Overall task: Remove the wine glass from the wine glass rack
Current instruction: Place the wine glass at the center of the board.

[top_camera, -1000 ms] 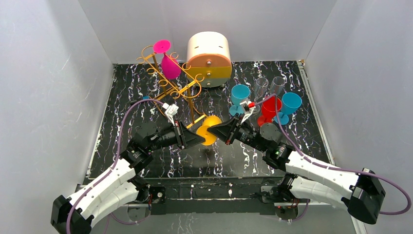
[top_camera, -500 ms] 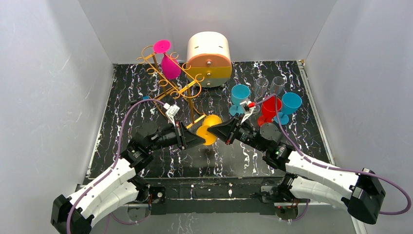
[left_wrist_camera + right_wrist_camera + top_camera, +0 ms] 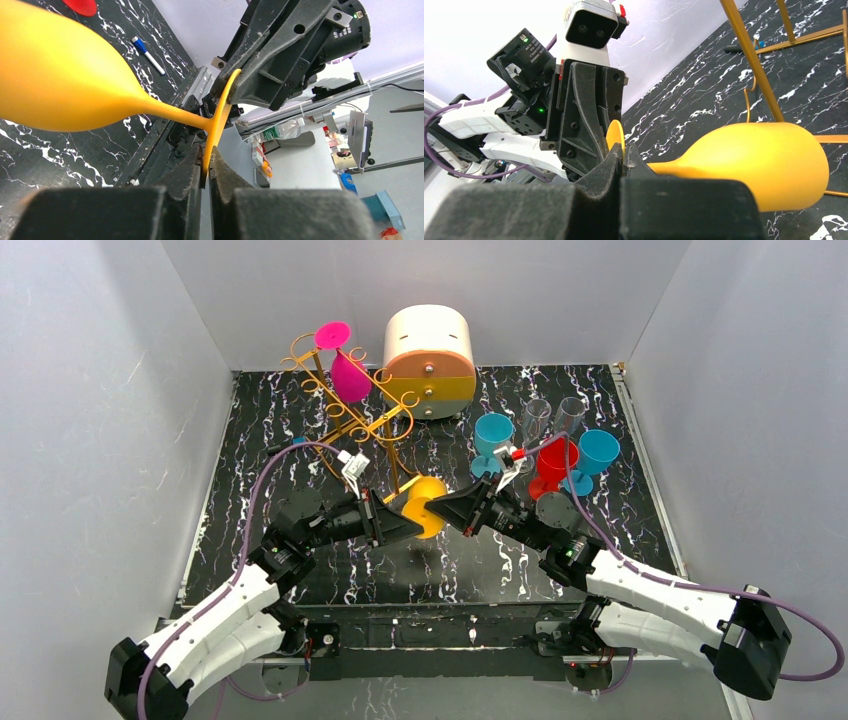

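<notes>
A yellow-orange wine glass (image 3: 428, 505) lies on its side in the air between my two grippers, just in front of the orange-gold wire rack (image 3: 345, 415). My left gripper (image 3: 412, 527) is shut on the edge of the glass's foot disc (image 3: 220, 117); its bowl (image 3: 60, 85) points away. My right gripper (image 3: 443, 510) is shut on the opposite edge of the same foot (image 3: 616, 137), with the bowl (image 3: 764, 160) to the right. A pink glass (image 3: 348, 377) hangs upside down on the rack. Rack rails (image 3: 749, 55) show behind the bowl.
A white-and-orange round drawer box (image 3: 430, 360) stands behind the rack. Two teal glasses (image 3: 492, 435) (image 3: 598, 450), a red glass (image 3: 555, 465) and two clear glasses (image 3: 537, 415) stand at the right. A blue-capped pen (image 3: 147, 54) lies on the black marbled table.
</notes>
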You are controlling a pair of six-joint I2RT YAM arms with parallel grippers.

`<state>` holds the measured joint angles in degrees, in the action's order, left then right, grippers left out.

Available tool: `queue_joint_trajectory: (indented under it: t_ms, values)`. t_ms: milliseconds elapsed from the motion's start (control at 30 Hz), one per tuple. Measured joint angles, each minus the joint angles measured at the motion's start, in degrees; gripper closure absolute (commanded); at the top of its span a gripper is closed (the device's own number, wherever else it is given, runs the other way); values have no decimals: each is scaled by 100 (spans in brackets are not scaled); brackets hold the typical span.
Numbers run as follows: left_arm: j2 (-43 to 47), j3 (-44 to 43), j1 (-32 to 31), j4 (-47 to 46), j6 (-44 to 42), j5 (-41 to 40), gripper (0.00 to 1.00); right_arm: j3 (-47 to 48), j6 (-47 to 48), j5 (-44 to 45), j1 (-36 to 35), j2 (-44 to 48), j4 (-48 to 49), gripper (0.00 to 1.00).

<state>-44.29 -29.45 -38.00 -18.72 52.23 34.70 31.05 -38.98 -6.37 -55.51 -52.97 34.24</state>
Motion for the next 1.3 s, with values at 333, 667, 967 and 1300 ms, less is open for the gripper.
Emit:
queue_joint_trajectory:
  t_ms: [333, 667, 967, 1300]
  values:
    - [101, -2, 0, 308, -396, 7, 100, 0, -70, 13, -2, 28, -39, 50]
    - [439, -7, 0, 525, -1038, 28, 100, 321, 387, 662, -2, 612, -933, 21]
    - [516, -87, 0, 684, -1707, 859, 100, 1412, 949, 2103, -2, 774, -2981, 2]
    - [350, -448, 0, 1246, -2811, 1716, 100, 2177, 1351, 1025, 422, 378, -4743, 1]
